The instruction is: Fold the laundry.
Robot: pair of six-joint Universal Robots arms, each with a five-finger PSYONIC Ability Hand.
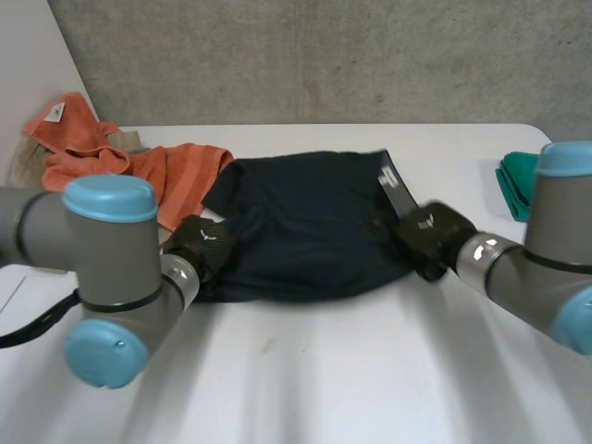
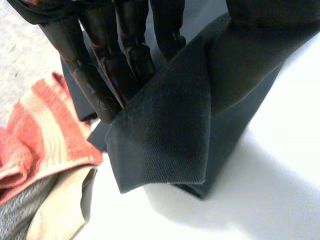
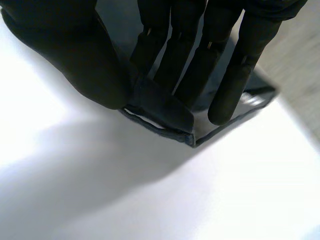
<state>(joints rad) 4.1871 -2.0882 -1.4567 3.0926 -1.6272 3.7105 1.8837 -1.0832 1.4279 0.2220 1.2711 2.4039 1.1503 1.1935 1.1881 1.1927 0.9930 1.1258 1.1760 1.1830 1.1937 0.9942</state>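
I am holding both arms low over the surface (image 1: 324, 370). The garment (image 1: 305, 231) is lying mid-surface. The left hand (image 1: 202, 245) is pinching its raised near-left corner, fingers straight. The right hand (image 1: 430, 236) is pinching its right edge between thumb and fingers.

The dark garment (image 1: 305, 227) is seen to be matt woven cloth with a fine twill rib, and a glossy strip is borne on its band (image 1: 392, 183). The orange striped cloth (image 1: 176, 176) is woven coarser and ribbed. The table (image 1: 324, 370) is finished smooth and white. The wall (image 1: 324, 55) is left rough, like concrete.
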